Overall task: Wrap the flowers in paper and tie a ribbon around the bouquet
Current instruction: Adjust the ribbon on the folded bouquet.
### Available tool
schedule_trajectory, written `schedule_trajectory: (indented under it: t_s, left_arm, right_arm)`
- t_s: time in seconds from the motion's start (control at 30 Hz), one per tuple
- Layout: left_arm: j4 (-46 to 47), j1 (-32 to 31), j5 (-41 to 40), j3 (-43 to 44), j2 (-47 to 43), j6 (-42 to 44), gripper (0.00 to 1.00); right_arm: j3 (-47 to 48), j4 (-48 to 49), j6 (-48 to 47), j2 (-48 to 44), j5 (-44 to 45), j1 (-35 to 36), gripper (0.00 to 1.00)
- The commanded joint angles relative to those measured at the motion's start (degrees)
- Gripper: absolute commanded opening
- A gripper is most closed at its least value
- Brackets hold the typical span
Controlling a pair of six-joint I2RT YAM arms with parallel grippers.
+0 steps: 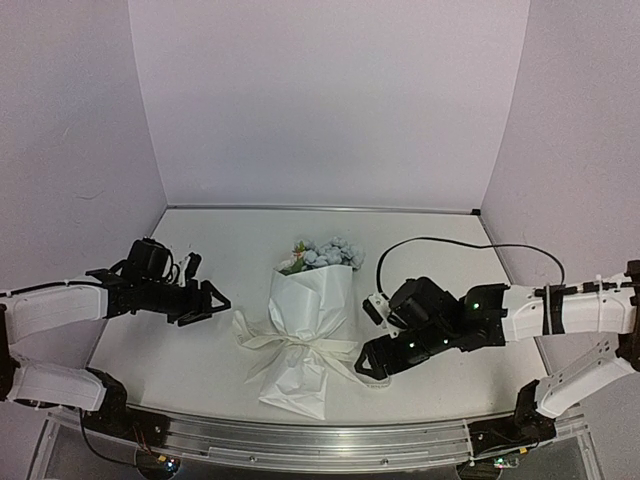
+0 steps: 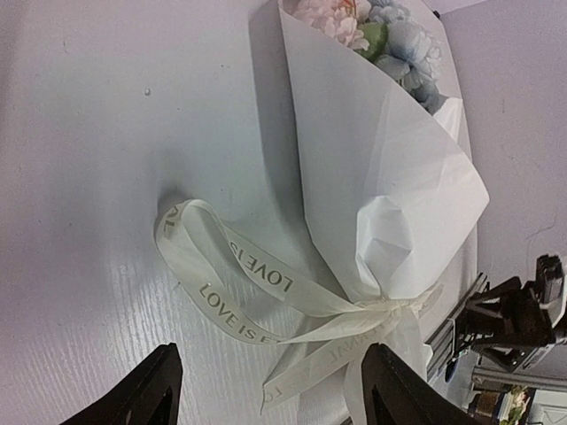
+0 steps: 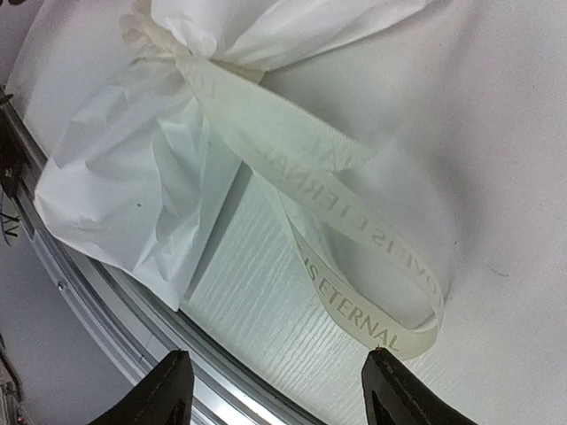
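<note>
Matte table [image 1: 200, 250] bears crinkled cone bouquet [image 1: 308, 310], floppy ribbon [image 2: 257, 268]; left end effector [image 1: 216, 302], right end effector [image 1: 364, 365] open, empty.

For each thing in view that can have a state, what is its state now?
flowers: wrapped, blooms showing out of the wide end.
paper: folded into a cone, pinched at the waist.
ribbon: tied in a bow around the waist.
bouquet: lying on the table, not held.
left gripper: open, empty.
right gripper: open, empty.
</note>
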Motion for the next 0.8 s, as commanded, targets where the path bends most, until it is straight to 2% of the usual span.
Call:
schedule_trajectory:
  t_s: [0.0,0.17,0.3,0.37,0.53,0.67,0.77]
  left_arm:
    - [1.13,-5.67,-2.01,-0.49,-2.97,0.34,0.69]
    - [2.72,-11.58,-4.85,-2.45,-2.71,-1.24,0.65]
    - [4.26,-14.61,-5.60,-2.84,-1.00,-2.58,0.63]
    - [4.57,-15.91,-6.11,-3.14,-0.17,-2.87,0.61]
    - [4.77,-18.77,-6.70,-3.48,1.66,-2.76,0.59]
    - [5.45,-21.11,-7.33,-3.18,3.69,-2.45,0.56]
    - [4.90,-23.89,-9.19,-1.66,6.27,-1.61,0.56]
  right_arm:
    - [3.16,2.60,0.25,2.22,-5.75,-5.63,0.67]
    - [3.32,15.20,4.65,10.31,-12.87,-10.31,0.64]
    - [5.40,20.00,7.64,15.70,-14.90,-10.86,0.60]
    - [4.64,25.22,9.77,17.70,-14.94,-10.88,0.58]
    - [2.59,30.16,11.74,19.02,-12.66,-10.92,0.51]
    - [2.62,30.73,12.11,19.35,-12.46,-10.88,0.41]
    - [2.81,30.74,12.46,19.52,-13.10,-10.90,0.22]
